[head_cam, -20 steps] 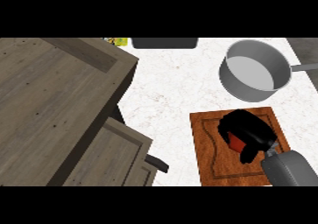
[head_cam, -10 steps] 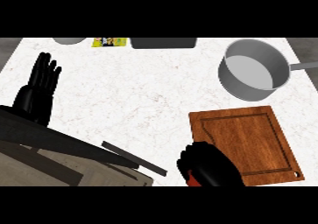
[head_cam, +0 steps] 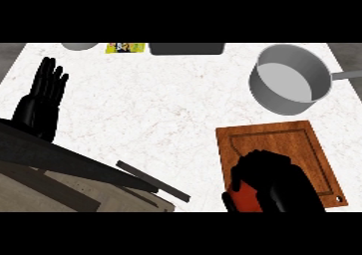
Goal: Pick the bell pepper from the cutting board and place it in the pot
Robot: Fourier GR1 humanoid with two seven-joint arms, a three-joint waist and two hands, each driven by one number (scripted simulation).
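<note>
Counter (head_cam: 154,109): white and marbled, seen steeply from above.
Cutting board (head_cam: 286,139): brown wood, laid on the counter's right side, near the pot.
Pot (head_cam: 286,82): grey, set at the far right, its handle pointed right.
Right hand (head_cam: 271,179): curled round the bell pepper over the board's near left corner.
Left hand (head_cam: 40,99): rested at the left, fingers straight and up.
Bell pepper (head_cam: 246,196): red, mostly hidden by the fingers, well apart from the pot.

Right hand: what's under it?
The right hand curls over a red bell pepper at the near edge of the cutting board. Only the pepper's left side shows; the rest is covered.
</note>
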